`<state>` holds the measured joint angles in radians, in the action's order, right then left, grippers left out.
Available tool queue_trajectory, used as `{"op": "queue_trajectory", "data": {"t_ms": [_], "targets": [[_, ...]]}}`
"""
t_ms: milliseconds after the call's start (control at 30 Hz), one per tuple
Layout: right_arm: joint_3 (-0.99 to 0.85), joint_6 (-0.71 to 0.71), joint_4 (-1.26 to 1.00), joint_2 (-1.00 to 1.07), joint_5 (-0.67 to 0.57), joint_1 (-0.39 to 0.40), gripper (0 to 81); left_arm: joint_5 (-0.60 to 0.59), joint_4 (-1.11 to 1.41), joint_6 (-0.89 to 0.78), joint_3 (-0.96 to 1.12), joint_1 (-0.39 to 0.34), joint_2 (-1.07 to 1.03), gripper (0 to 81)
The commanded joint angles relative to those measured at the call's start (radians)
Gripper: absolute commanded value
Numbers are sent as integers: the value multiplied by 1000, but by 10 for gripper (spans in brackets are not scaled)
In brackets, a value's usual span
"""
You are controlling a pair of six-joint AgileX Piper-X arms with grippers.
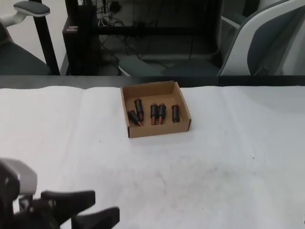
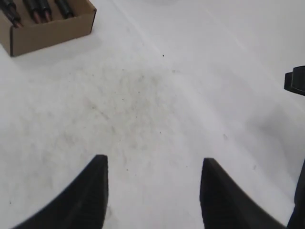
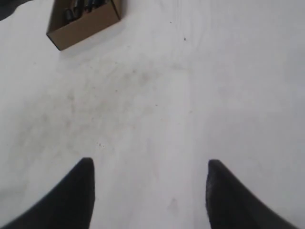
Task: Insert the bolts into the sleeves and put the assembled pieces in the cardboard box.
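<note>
A white covering lies over the bench (image 1: 214, 167), with office chairs (image 1: 267, 38) and a dark frame in the room behind; the left arm (image 1: 28, 200) sits at the near left corner of the high view. The cardboard box (image 1: 157, 130) stands open-topped toward the far middle of the bench, well apart from both grippers; inside lie five assembled pieces (image 1: 154, 112), two of them leaning together at one side. The left gripper (image 2: 155, 161) hangs over bare covering with its fingers spread and nothing between them; the right gripper (image 3: 149, 164) does likewise, fingers wide apart.

The likeliest trouble is a knock to the box; it looks light and rests free on the covering, so a passing finger could shove or tip it, and bolts might slide from their sleeves.

The high view looks into the box and lets the pieces be counted; the left wrist view catches one corner (image 2: 52, 31) and a few piece ends, plus a dark part (image 2: 296, 81) that cannot be identified; the wrist views give the finger gaps plainly.
</note>
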<state>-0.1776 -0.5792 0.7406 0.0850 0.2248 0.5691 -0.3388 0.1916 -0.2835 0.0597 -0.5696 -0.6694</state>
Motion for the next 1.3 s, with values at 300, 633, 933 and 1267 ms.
{"op": "queue_trajectory", "data": {"t_ms": [300, 633, 933, 1267], "targets": [[112, -69, -51, -5, 24, -5, 662, 5, 7, 4, -60, -4, 4, 575], [162, -127, -49, -5, 24, -5, 662, 10, -39, 22, -60, -1, 4, 575], [163, -127, -49, -5, 24, -5, 662, 8, -46, 22, -60, -1, 4, 575], [163, -127, -49, -5, 24, -5, 662, 8, -46, 22, -60, -1, 4, 575]]}}
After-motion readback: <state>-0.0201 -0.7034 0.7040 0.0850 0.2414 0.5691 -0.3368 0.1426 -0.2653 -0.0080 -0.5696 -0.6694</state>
